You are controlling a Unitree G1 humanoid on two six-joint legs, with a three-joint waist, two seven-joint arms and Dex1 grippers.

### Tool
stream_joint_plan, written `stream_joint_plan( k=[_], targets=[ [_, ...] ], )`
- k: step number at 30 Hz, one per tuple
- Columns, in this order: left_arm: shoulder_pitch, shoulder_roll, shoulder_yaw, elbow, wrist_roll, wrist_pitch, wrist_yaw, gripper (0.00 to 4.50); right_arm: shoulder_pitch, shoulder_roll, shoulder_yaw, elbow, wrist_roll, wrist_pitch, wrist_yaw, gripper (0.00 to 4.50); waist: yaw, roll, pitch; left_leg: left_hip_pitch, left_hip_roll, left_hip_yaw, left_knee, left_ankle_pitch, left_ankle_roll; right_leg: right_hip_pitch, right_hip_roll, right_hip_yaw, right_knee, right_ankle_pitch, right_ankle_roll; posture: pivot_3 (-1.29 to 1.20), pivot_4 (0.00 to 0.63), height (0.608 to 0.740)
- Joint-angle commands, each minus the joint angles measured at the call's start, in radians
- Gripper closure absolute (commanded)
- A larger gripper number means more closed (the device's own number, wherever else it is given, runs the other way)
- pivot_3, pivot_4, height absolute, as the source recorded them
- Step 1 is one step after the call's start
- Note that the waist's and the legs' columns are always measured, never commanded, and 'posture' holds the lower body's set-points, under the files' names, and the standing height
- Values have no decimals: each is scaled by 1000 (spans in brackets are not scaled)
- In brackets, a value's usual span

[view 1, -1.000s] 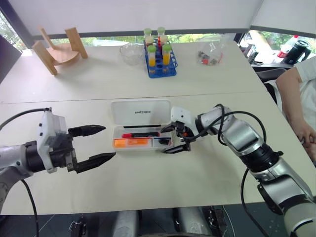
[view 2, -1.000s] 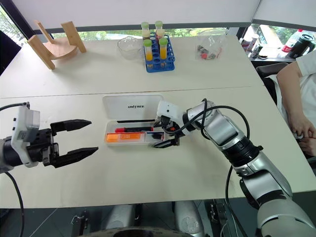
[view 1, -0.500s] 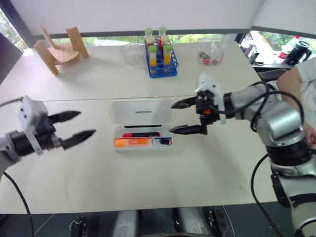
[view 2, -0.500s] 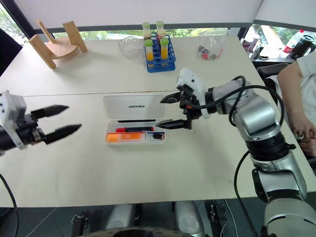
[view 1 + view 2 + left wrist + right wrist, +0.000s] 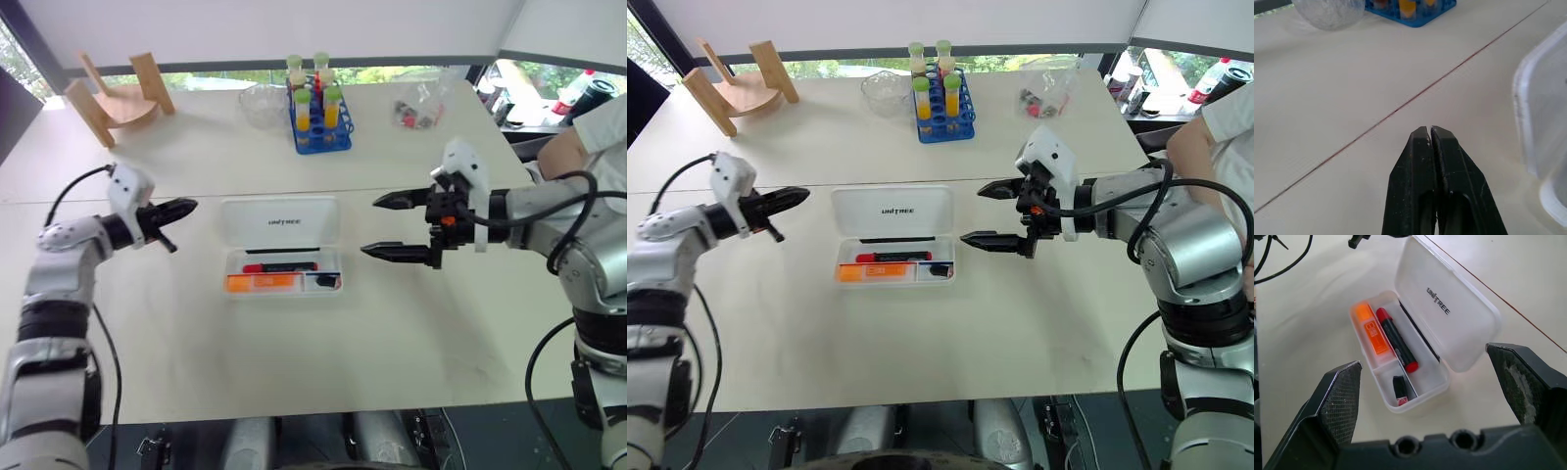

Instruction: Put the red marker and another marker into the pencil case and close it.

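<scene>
Case (image 5: 282, 247) is lying open mid-tabletop, red marker (image 5: 1396, 339) and orange highlighter (image 5: 1370, 329) resting inside; left gripper (image 5: 182, 208) is hovering pinched empty at nine o'clock, right gripper (image 5: 386, 225) gaping empty at three.

Two robot arms are showing silver-grey segments with black joints, and black cables are looping along both. Each is ending in a white wrist block carrying a gripper, left gripper (image 5: 179, 207) and right gripper (image 5: 384, 226), with two black pointed fingers.
</scene>
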Motion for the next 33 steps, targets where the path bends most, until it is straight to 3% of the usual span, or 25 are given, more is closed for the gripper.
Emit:
stream_joint_plan(
  k=[1, 6, 14, 18, 22, 26, 33],
  targets=[
    [-73, -63, -27, 75, 19, -72, -60, 4449, 6, -21, -59, -55, 34, 20, -40, 0, 5, 0, 0, -1, 0, 0, 1, 0, 0, 0, 0, 0, 0, 0, 0, 0, 150, 740],
    [-10, -54, -50, -108, -76, 56, -307, 4449, 18, -38, -67, -74, 63, 37, -68, 0, -17, -1, 0, -11, 0, -1, 1, 0, -1, -12, 1, 0, 1, 0, 0, 0, 150, 740],
    [198, 69, -119, -493, -133, 268, -457, 4449, 23, -50, -65, -88, 103, 50, -94, 0, -12, 0, -1, -10, 0, -1, 1, 1, -1, -11, 0, 1, 2, 0, 0, 0, 150, 740],
    [273, 83, -217, -563, -36, 239, -428, 4449, 13, -48, -55, -81, 110, 51, -102, 0, 0, 0, -1, -10, 0, -2, 2, 1, -1, -9, 0, 0, 2, 0, 1, 0, 150, 740],
    [325, 82, -332, -467, 169, 130, -290, 4449, 22, -59, -31, -93, 120, 52, -88, 0, 10, 2, -4, -8, 0, -2, 3, 1, -1, -7, 0, 0, 2, 1, 1, 0, 150, 740],
    [389, 139, -203, -587, 29, 211, -292, 4449, 21, -75, -19, -85, 131, 44, -63, 0, 6, 7, -8, 10, 1, 0, -1, 0, 0, 10, 0, 1, -1, 0, 1, 0, 150, 740],
    [612, 273, 175, -950, -292, 535, -222, 4449, 79, -137, -1, -50, 116, -41, 35, 0, -13, 6, -6, 6, 4, -1, -2, 0, 0, 4, 3, 2, 0, 0, 0, 0, 150, 740]
  ],
)
